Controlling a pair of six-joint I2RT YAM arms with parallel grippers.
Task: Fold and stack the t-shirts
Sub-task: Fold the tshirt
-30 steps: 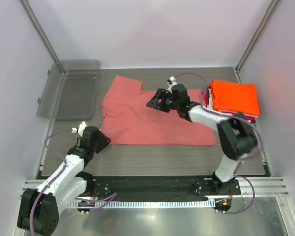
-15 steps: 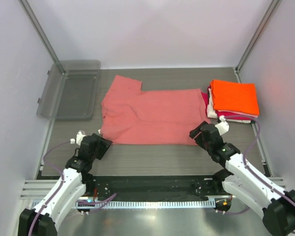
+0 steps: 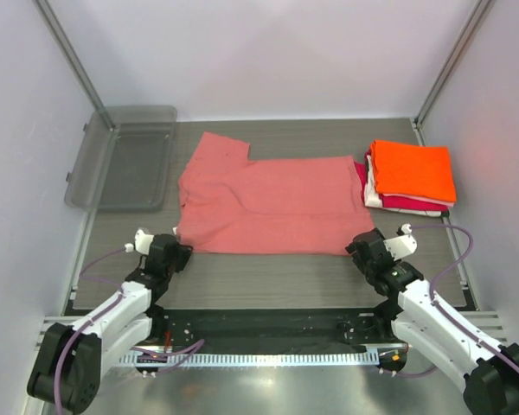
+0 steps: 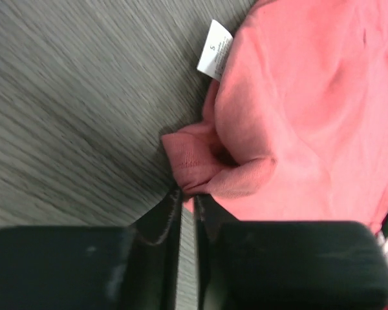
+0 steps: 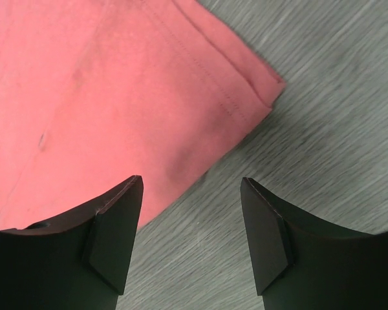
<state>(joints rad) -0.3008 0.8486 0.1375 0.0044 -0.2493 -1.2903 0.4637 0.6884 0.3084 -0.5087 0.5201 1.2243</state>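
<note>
My left claw (image 4: 189, 210) is pinched tight on a bunched corner of the salmon-pink t-shirt (image 3: 268, 203), low on the left of the top view. A small white label (image 4: 215, 57) pokes out of the shirt just above the pinch. My right claw (image 5: 191, 187) is wide apart and holds nothing. It hangs over the shirt's other near corner, low on the right. The pink shirt lies flat in the middle of the table (image 3: 268, 277), folded in half lengthwise so far. At the upper right sits a stack of three folded shirts: the orange t-shirt (image 3: 413, 170) on top, then the white t-shirt (image 3: 372, 197) and the magenta-red t-shirt (image 3: 406, 204). So I think three are done and one is left. I count four shirts, two claws and one grey plastic tray (image 3: 125, 156) at the upper left.
</note>
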